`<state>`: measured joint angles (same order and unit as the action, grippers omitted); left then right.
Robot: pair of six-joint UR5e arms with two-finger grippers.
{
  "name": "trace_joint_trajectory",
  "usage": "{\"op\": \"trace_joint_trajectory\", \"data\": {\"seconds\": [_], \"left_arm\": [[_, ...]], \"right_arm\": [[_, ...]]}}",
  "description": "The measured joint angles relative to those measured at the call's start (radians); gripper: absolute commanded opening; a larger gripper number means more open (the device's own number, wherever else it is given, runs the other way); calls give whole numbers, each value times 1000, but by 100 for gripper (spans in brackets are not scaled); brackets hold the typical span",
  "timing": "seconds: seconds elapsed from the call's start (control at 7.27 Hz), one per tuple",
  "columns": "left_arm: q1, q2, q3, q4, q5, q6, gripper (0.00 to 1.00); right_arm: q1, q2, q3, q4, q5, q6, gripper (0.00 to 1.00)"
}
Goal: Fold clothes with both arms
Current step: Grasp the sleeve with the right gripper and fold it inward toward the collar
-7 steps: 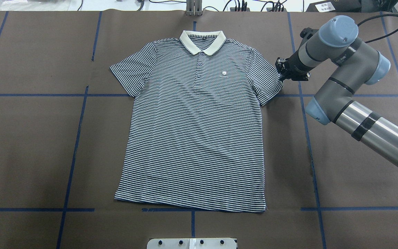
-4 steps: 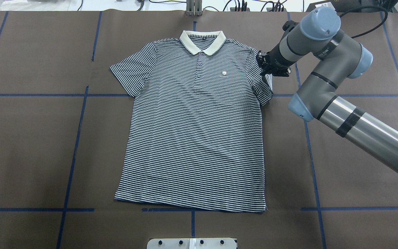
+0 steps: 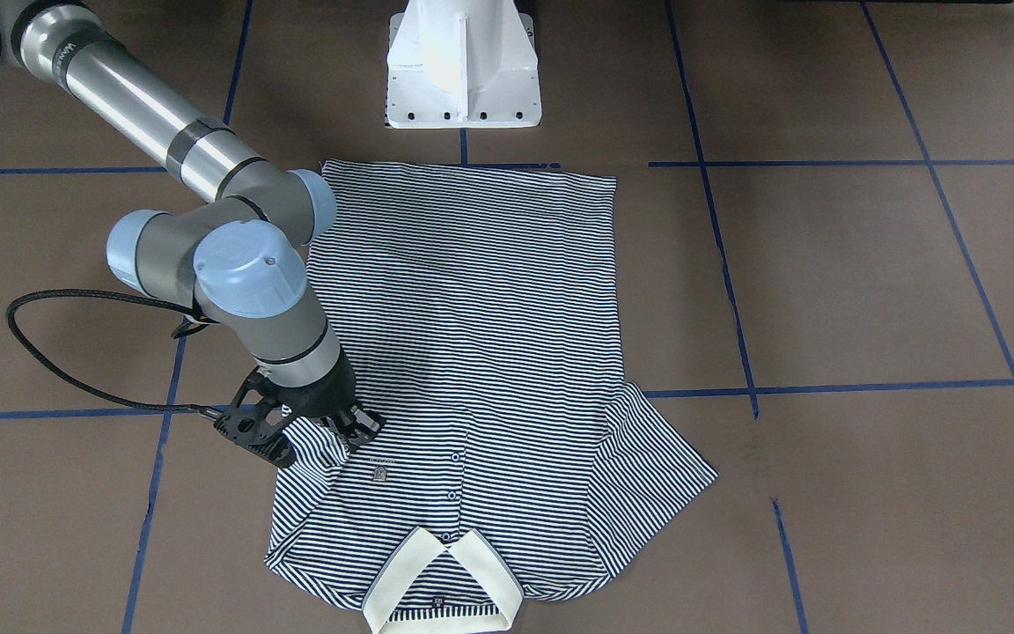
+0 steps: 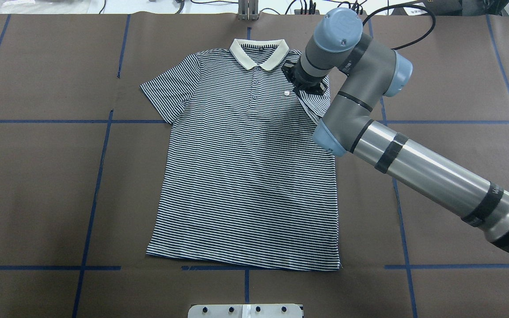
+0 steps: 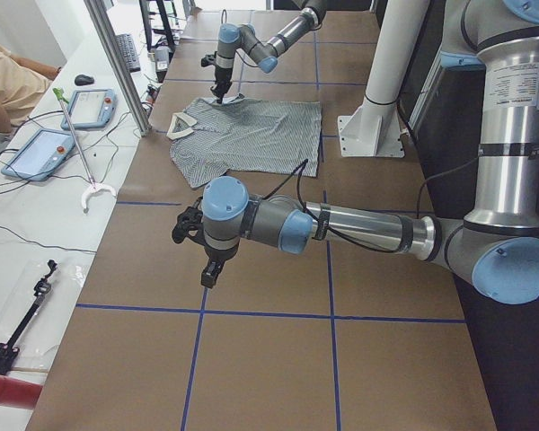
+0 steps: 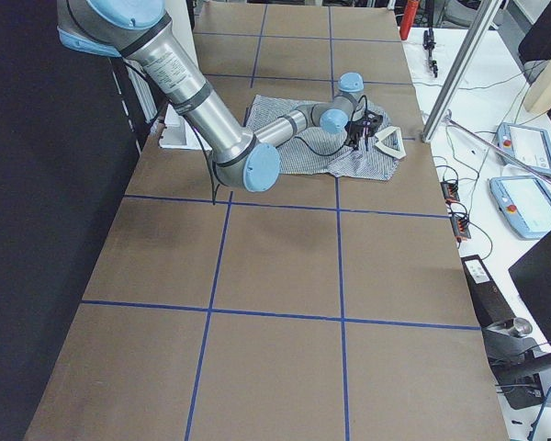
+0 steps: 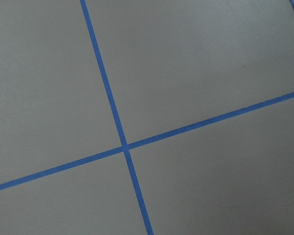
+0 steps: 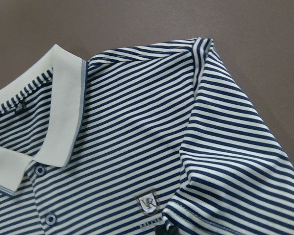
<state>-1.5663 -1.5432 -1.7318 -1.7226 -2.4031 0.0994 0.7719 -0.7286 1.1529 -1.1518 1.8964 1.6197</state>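
The right gripper (image 4: 301, 85) was clenched on the shirt (image 4: 245, 176), its jaws closed on the hem of one sleeve (image 3: 318, 445). It held that sleeve raised and doubled in over the chest, just beside the logo (image 4: 286, 93) and below the collar (image 4: 259, 55). The shirt lay front up on the middle of the desk (image 4: 38, 185), body flat, placket buttoned, bottom edge toward the white base (image 3: 463, 79), and the other sleeve (image 4: 166, 95) was spread flat on the desk. The front-facing view showed striped cloth rising from the shoulder into the black gripper, a grasp that the wrist largely hid in the overhead view. The right wrist view gave what neither did: the logo's crest up close, the sleeve's edge lying just beside it, and a dark fingertip (image 8: 165, 231) at the frame's lower edge touching that hem. The left gripper (image 5: 208, 271) appeared only in the left side view, hanging over bare desk well apart from the shirt, and whether it was released or clenched could not be told. Its wrist view showed only brown desk crossed by two blue tape lines (image 7: 112, 112). In the right side view the right arm (image 6: 285, 124) stretched out to the shirt, too small there to show the grasp.
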Motion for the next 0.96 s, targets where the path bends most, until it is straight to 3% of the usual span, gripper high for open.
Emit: {"op": "trace_joint_trajectory", "data": {"seconds": [0.14,0.27,0.69,0.96], "left_arm": [[0,0,-1,0,-2,-1,100],[2,-2,-2,-1,-4,-1,100],[4,-7,17,-105,-78,-2,100],[24,-15,45,-243,-162,-35,100]], "right_arm": [[-3,31,-36,-1,-31,5,2],[-5,46,-55,4,-64,6,99],[-17,57,-78,65,-131,6,100],[-15,20,32,74,-131,10,100]]}}
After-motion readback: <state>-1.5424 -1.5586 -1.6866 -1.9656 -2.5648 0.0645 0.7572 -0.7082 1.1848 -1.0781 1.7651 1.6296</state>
